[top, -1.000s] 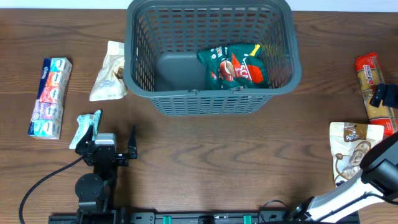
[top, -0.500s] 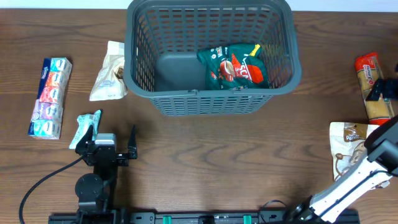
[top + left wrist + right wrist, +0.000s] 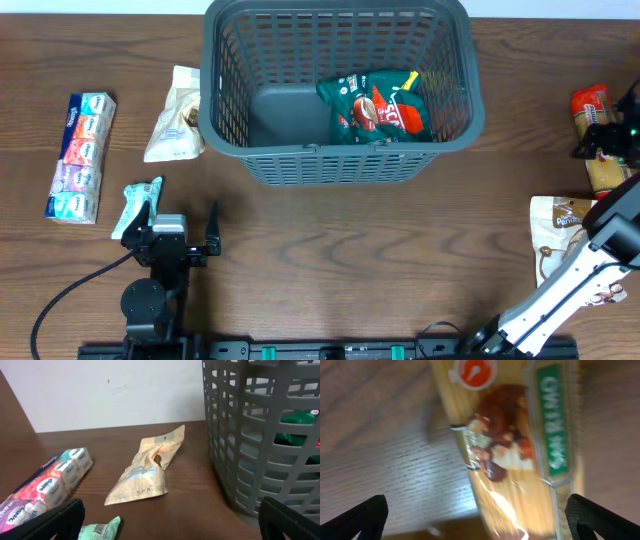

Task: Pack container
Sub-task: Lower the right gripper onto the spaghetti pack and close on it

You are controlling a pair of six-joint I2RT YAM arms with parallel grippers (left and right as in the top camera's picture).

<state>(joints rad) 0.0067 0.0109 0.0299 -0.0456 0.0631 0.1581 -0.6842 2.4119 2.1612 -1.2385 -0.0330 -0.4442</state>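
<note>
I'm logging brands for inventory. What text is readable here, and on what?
Nothing reads clearly.
Long yellow pack: white capitals on green label, blurred.
Beige pouch: small dark stamp, a blurred date.
Tissue pack: lettering too blurred.
Green bag in the container: logo too small.

A dark brown wood-grain table (image 3: pixel 330 240) (evenly lit) meets a plain white wall (image 3: pixel 115 390) behind
</note>
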